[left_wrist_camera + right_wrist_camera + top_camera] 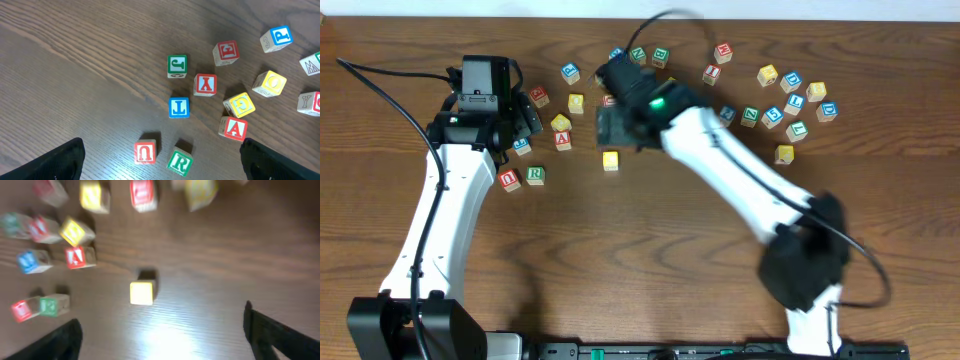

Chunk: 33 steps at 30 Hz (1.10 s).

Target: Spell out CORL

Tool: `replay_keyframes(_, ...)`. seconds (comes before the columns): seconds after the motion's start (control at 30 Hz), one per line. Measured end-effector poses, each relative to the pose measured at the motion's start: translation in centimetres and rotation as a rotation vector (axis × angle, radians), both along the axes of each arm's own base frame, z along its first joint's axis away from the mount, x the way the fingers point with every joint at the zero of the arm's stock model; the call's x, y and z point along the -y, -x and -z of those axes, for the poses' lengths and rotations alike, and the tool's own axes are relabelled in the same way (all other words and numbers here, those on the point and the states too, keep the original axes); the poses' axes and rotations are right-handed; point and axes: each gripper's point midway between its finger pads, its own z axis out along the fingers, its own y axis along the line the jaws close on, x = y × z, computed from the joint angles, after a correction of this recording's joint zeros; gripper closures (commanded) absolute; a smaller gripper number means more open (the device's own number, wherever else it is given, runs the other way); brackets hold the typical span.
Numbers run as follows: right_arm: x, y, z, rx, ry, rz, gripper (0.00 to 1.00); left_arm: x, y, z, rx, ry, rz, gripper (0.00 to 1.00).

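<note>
A red block with a U-shaped letter and a green R block sit side by side; they also show in the overhead view. My left gripper is open and empty above them, and it shows in the overhead view. A lone yellow block lies ahead of my right gripper, which is open and empty; this view is blurred. In the overhead view the right gripper hovers just behind the yellow block.
Loose letter blocks lie behind: blue I, green J, red Y, red A, yellow G, yellow O. Several more blocks are scattered at the back right. The wooden table stretches forward.
</note>
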Motion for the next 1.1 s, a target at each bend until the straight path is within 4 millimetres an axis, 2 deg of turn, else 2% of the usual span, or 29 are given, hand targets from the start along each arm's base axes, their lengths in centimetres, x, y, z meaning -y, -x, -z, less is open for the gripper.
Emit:
replay_keyframes(0.1, 2.9, -0.9, -3.5, 0.064, 0.000, -0.004, 0.01, 0.0, 0.0, 0.0, 0.000, 0.000, 0.000, 0.02)
replay_keyframes(0.2, 5.6, -1.8, -4.8, 0.093, 0.028, -0.010, 0.01, 0.0, 0.0, 0.0, 0.000, 0.000, 0.000, 0.02)
replay_keyframes(0.33, 7.7, -2.2, -4.3, 0.081, 0.083, -0.035, 0.01, 0.2, 0.0, 0.1, -0.001, 0.013, 0.008, 0.02)
replay_keyframes(0.7, 10.7, -3.8, -3.5, 0.061, 0.093, 0.002, 0.01, 2.0, -0.6, 0.1, 0.011, 0.077, 0.084, 0.02)
replay_keyframes(0.97, 12.8, -4.8, -2.9, 0.041, 0.082, 0.040, 0.01, 6.4, -3.1, -0.3, 0.050, 0.100, 0.262, 0.05)
replay_keyframes(1.1, 13.9, -5.1, -2.8, 0.026, 0.061, 0.062, 0.01, 9.1, -5.5, -1.0, 0.021, 0.093, 0.346, 0.08)
